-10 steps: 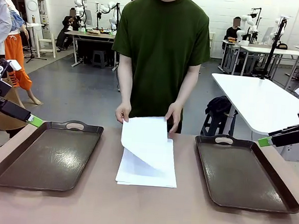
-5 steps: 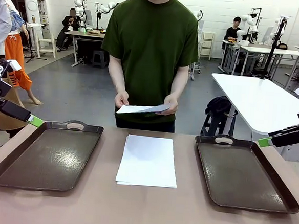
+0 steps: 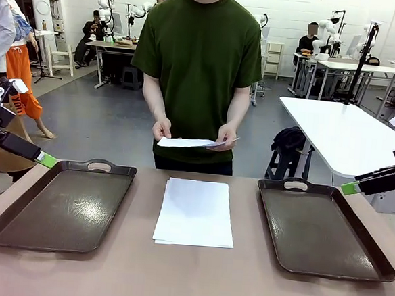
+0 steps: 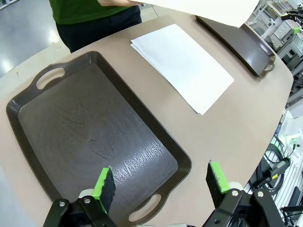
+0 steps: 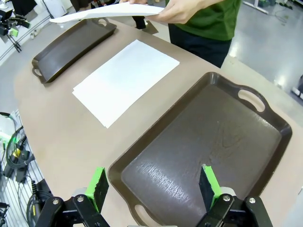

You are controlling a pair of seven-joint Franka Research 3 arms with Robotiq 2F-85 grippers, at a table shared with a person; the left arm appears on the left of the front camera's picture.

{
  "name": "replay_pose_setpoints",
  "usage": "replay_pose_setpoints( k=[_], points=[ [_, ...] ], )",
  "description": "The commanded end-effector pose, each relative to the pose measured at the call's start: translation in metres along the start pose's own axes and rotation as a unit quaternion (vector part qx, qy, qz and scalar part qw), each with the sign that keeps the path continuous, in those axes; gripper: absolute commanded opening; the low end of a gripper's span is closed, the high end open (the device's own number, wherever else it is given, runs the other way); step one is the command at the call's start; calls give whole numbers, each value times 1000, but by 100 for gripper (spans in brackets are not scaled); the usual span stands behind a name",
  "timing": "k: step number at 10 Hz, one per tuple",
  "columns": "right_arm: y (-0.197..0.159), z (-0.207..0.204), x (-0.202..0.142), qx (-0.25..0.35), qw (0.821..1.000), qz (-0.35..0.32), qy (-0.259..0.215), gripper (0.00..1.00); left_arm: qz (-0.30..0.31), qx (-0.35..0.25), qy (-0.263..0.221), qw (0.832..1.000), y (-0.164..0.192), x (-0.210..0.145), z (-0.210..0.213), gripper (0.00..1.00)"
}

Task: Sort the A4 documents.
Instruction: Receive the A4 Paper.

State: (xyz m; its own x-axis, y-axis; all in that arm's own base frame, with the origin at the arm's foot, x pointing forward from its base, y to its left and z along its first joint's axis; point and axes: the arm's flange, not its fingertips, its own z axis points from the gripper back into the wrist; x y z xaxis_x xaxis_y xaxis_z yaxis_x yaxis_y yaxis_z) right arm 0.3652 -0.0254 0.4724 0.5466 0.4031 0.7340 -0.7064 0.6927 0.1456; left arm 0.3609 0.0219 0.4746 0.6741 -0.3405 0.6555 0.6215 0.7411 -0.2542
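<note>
A stack of white A4 documents point(image 3: 195, 212) lies in the middle of the table between two dark brown trays. The person at the far side holds one sheet point(image 3: 188, 142) flat in both hands at waist height; it also shows from below as the held sheet point(image 4: 203, 8) and the held sheet point(image 5: 106, 13). My left gripper point(image 4: 161, 182) hangs open above the left tray point(image 4: 90, 127), holding nothing. My right gripper point(image 5: 152, 187) hangs open above the right tray point(image 5: 203, 142), also holding nothing. The stack point(image 4: 182, 64) and the stack point(image 5: 125, 80) lie well beyond both sets of fingers.
The left tray point(image 3: 61, 203) and right tray point(image 3: 324, 228) hold nothing. The left arm's green-tipped finger point(image 3: 46, 158) pokes in at the left edge, the right arm's finger point(image 3: 349, 188) at the right edge. A white table point(image 3: 347, 135) stands behind on the right.
The person lifted the top sheet off the stack, raised it to waist height and levelled it. Both arms stayed still.
</note>
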Motion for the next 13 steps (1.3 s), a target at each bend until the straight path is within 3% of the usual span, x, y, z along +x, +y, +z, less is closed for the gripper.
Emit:
replay_pose_setpoints(
  k=[1,13],
  points=[
    [-3,-3,0,9,1000,5,-8,100,-3,-8,-5,1000,2,-1,0,100],
    [-3,-3,0,9,1000,5,-8,100,-3,-8,-5,1000,2,-1,0,100]
  ],
)
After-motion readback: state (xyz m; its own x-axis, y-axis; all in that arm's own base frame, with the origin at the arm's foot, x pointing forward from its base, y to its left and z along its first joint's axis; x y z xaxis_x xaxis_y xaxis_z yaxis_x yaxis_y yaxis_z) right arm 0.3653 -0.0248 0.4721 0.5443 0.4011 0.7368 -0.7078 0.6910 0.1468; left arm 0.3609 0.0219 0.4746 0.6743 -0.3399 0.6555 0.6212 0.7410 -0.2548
